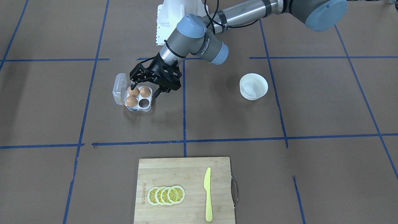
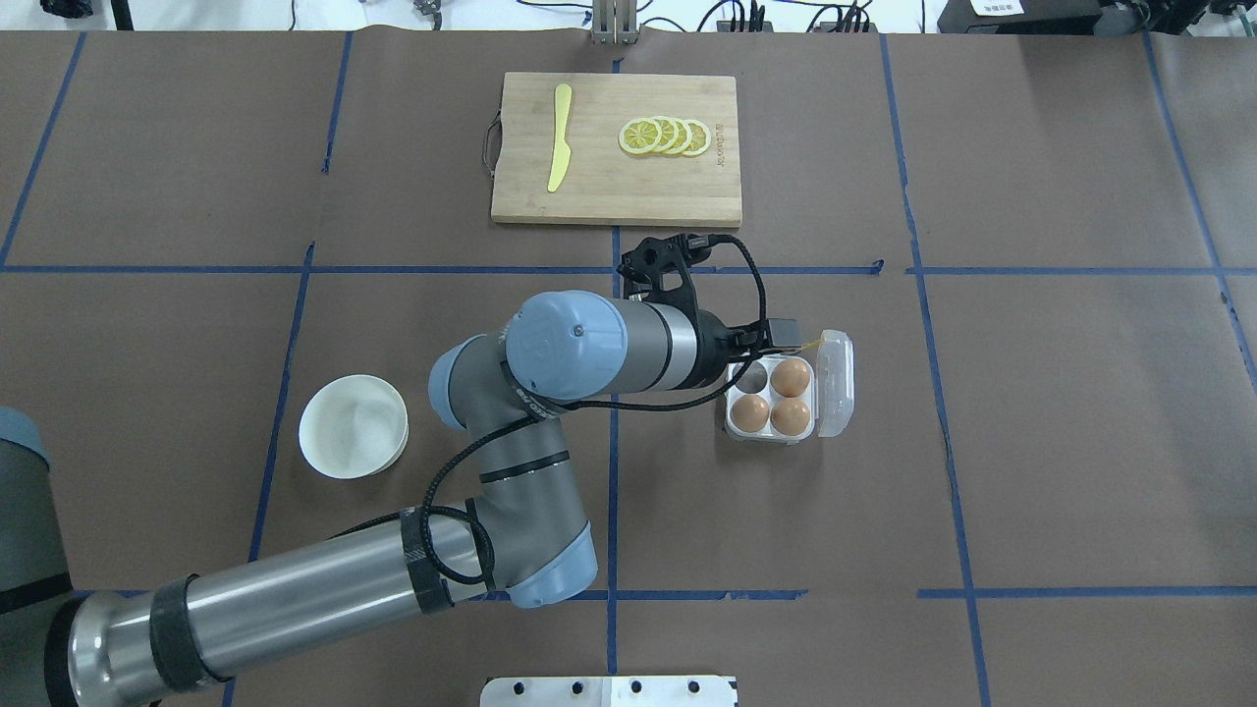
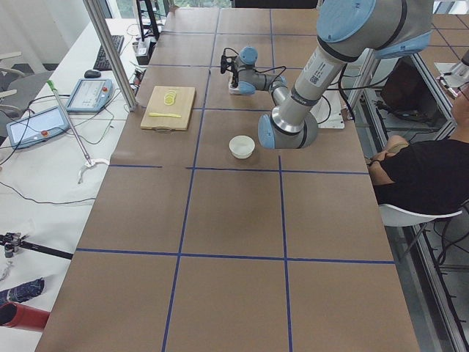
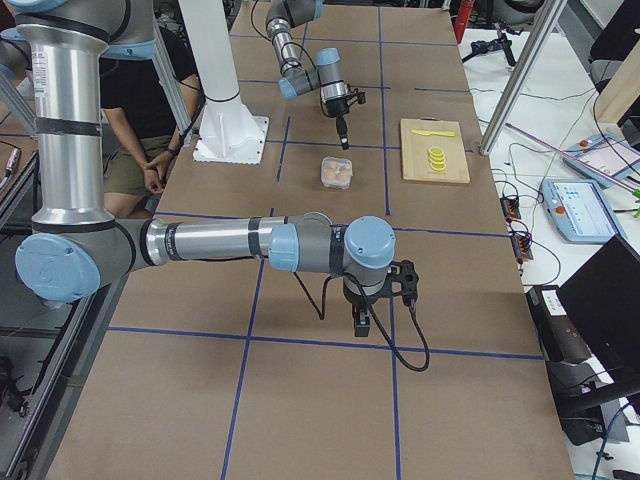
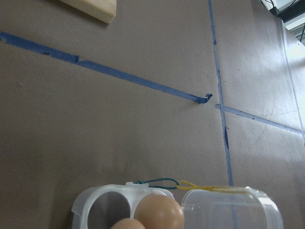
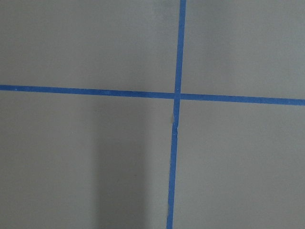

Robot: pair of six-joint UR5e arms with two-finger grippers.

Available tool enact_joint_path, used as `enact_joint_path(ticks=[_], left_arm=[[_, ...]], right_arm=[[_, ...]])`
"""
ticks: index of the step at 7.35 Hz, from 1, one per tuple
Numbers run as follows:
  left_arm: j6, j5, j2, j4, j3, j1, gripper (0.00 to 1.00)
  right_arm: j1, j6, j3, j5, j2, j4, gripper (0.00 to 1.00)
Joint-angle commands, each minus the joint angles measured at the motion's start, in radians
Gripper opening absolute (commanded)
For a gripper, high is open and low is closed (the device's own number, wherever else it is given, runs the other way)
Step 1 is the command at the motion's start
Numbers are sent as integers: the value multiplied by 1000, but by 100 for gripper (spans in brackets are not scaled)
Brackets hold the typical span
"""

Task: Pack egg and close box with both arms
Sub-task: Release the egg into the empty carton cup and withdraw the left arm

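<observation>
- My left claw (image 1: pixel 144 91) hangs over the box (image 2: pixel 772 438) with its fingers spread wide, gripping nothing
- Seen from my right end of the table, that claw is clear above the box, not touching it
- The box sits at about 1 o'clock from my base, with its lid (image 2: pixel 837 383) open at its 3 o'clock side
- Three eggs (image 2: pixel 791 377) lie in the cells at 1, 5 and 7 o'clock of the box
- The fourth cell (image 2: pixel 751 376), at 11 o'clock, is empty
- A yellow string (image 5: pixel 209 187) runs along the box's 12 o'clock edge, by the hinge
- My right claw (image 4: pixel 362 322) hangs high over the table far out toward 3 o'clock, well apart from the box
- The right claw is open; its own camera sees only brown paper and a cross of blue tape (image 6: pixel 177 95)
- The bowl (image 2: pixel 354 425) stands at 9 o'clock of the box, well apart from it
- The board (image 2: pixel 609 201) lies at 12 o'clock near the far edge
- On the board, a knife (image 2: pixel 560 147) is toward its 9 o'clock side and overlapping lemon slices (image 2: pixel 666 136) toward 3 o'clock
</observation>
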Motion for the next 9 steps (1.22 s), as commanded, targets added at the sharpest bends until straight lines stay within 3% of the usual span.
enact_joint_path(ticks=[1, 4, 5, 6, 7, 8, 9], left_arm=[[78, -150, 107, 169, -173, -85, 100], [294, -182, 158, 578, -368, -185, 100], [375, -184, 202, 714, -475, -247, 100], [488, -184, 245, 807, -539, -319, 100], [570, -189, 306, 823, -582, -410, 100], [679, -228, 375, 829, -605, -485, 100], [835, -263, 444, 829, -608, -585, 100]], right_arm=[[-2, 65, 15, 17, 2, 4, 100], [-160, 303, 174, 22, 8, 7, 100], [-245, 436, 219, 11, 14, 72, 92], [-361, 703, 218, -24, 13, 253, 70], [-505, 991, 216, -126, 13, 463, 33], [-614, 1125, 213, -192, 7, 575, 0], [-670, 1140, 218, -190, 10, 585, 0]])
